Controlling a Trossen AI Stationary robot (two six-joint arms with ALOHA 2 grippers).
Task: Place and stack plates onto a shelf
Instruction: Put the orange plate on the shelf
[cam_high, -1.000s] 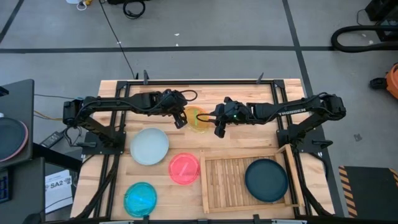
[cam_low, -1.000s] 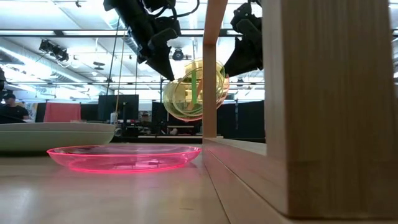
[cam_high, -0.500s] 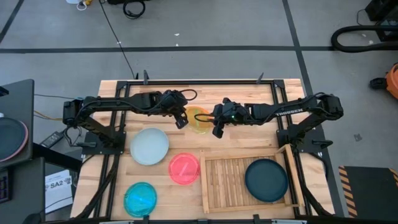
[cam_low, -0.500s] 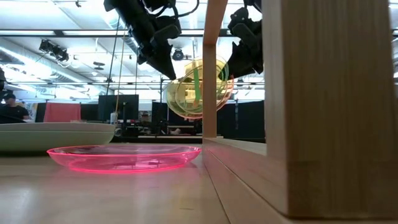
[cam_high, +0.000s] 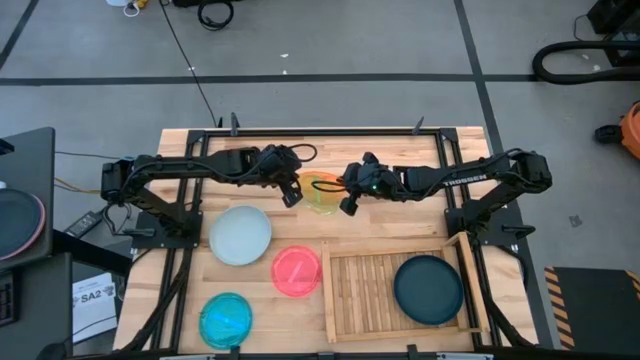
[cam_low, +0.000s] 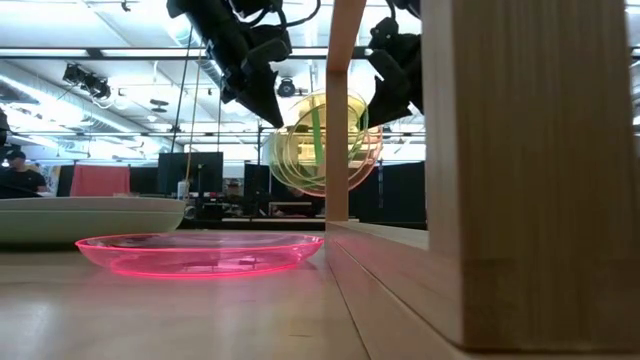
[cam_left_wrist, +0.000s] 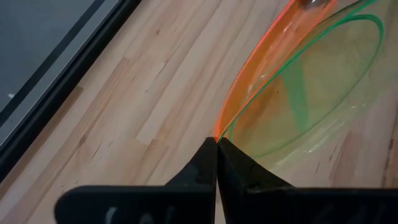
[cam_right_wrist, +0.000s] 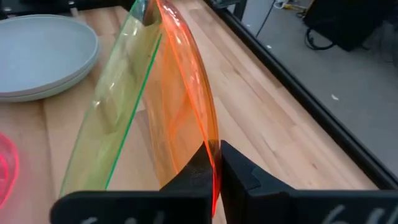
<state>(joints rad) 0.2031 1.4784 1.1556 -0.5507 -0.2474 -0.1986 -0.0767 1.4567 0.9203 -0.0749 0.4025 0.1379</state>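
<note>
A translucent yellow-green plate (cam_high: 320, 191) hangs above the far middle of the table, tilted steeply (cam_low: 322, 143). My left gripper (cam_high: 291, 197) is shut on its left rim and my right gripper (cam_high: 347, 205) is shut on an orange plate's right rim. A dark teal plate (cam_high: 429, 289) lies flat in the right half of the shelf (cam_high: 368, 292), a slatted wooden tray at the near right. My left gripper pinches the plate's left rim (cam_left_wrist: 220, 132) between its two fingertips, slanting down from the table's left. The plate is lifted clear of the table and tilted. My right gripper pinches the orange plate's rim (cam_right_wrist: 210, 144) between its two fingers, slanting down from the table's right.
A whitish plate (cam_high: 240, 235), a pink plate (cam_high: 296, 270) and a cyan plate (cam_high: 226, 319) lie flat on the table's left half. The shelf's left half shows bare slats. In the low view the shelf's wooden rim (cam_low: 520, 170) fills the right side.
My right gripper has moved a little toward the table's left and shut on the orange plate's right rim. The yellow-green plate stays lifted in my left gripper and has shifted slightly.
</note>
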